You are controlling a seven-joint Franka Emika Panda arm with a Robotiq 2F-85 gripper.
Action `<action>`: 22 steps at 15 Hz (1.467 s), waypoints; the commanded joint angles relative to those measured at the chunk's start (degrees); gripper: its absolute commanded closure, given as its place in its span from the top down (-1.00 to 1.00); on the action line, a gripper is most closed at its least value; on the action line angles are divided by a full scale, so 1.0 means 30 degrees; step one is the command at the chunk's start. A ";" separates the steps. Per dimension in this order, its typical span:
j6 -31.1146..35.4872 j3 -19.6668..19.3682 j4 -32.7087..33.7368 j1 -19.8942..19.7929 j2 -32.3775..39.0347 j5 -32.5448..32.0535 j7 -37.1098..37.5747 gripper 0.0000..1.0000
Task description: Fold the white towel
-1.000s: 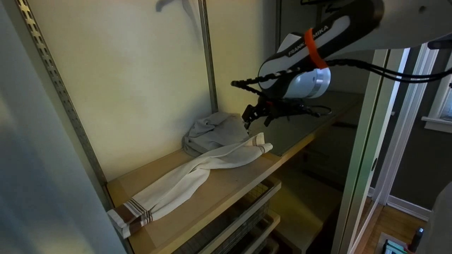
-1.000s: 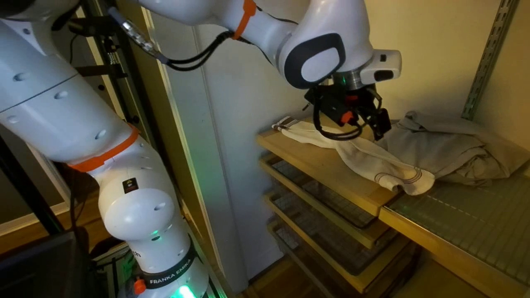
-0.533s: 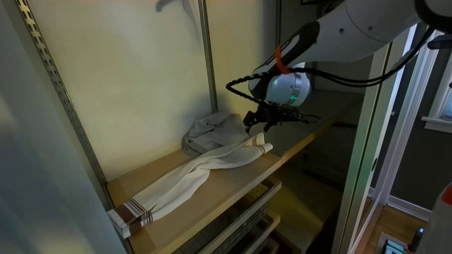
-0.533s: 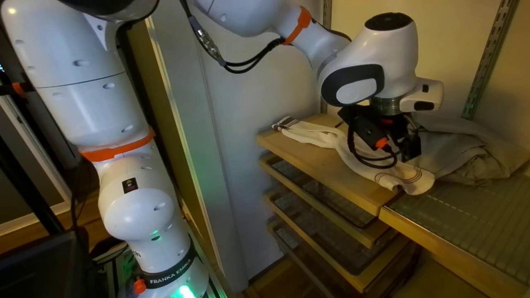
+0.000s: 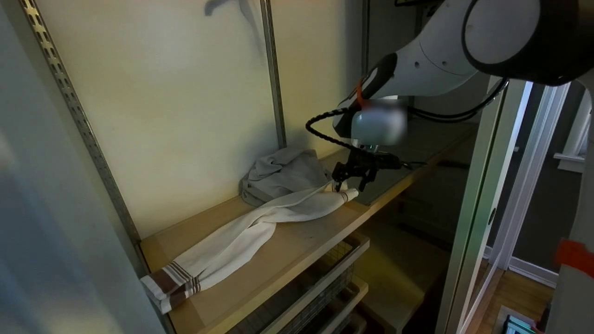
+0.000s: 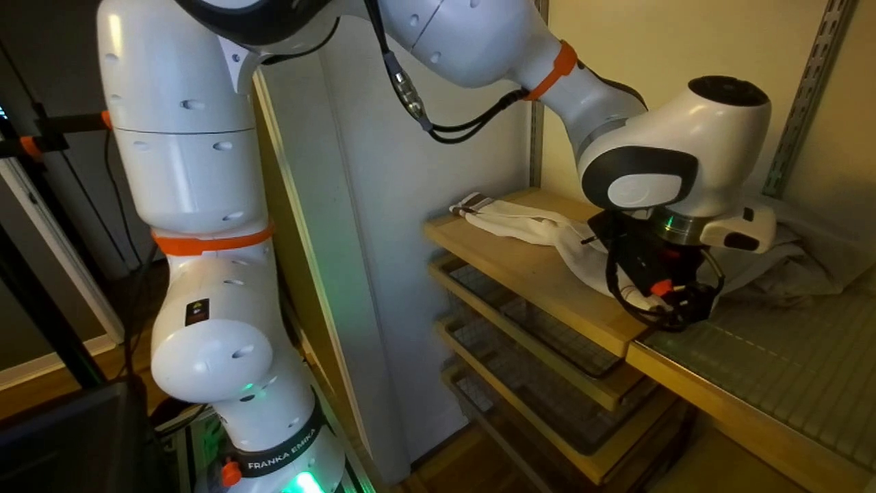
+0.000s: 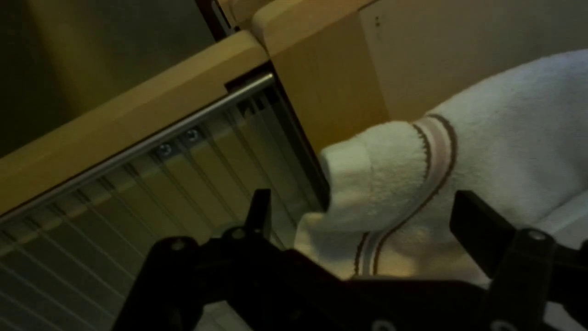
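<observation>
While the white towel (image 5: 297, 208) lies stretched along the wooden board (image 5: 301, 243), the step in hand is judged to be the approach to a grasp; no crosswise fold is apparent. In an exterior view, the towel runs from the near left, where its broad brown bands lie, to the far right, where its narrow-striped end lies beneath the gripper (image 5: 350, 188).

Finger state: both fingers (image 7: 480, 234) are released and set well apart, with nothing held. In the wrist view, the narrow-striped end shows between them; contact with the cloth cannot be confirmed. The same end appears to reach across the seam between the board and the ribbed shelf (image 7: 115, 239).

Next move (judgement): lower the gripper until the fingers straddle the striped end, bring them together on the cloth, lift, and carry the end toward the near left, over the brown bands. Take only towel fabric: the grey cloth heap (image 5: 287, 178) lies just beside it on the far side and could be caught too. Because the towel is bunched lengthwise, a pinch at one corner may leave the fold uneven.

Quantities visible: one towel; one gripper with two fingers; one grey cloth heap (whether one piece or several cannot be told); one wooden board; one ribbed shelf, right of the board; three pull-out wire baskets (image 6: 520, 332), stacked below the board.
</observation>
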 commanded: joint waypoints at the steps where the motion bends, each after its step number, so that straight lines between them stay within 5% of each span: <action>1: -0.1478 0.0903 0.1327 -0.0983 0.1075 0.0467 0.0046 1.00; 2: -0.1249 0.1119 0.1470 -0.1123 0.1208 0.0653 -0.0158 0.50; 3: -0.1046 0.1292 0.1640 -0.1212 0.1353 0.0714 -0.0151 0.48; 12: -0.0988 0.2360 0.2380 -0.1414 0.1253 0.1066 -0.0127 -0.91; 18: -0.1053 0.2741 0.1756 -0.0703 -0.1020 -0.0161 0.0278 -0.98; 22: -0.0126 0.3337 0.0600 0.0703 -0.3965 -0.3261 0.0449 -0.98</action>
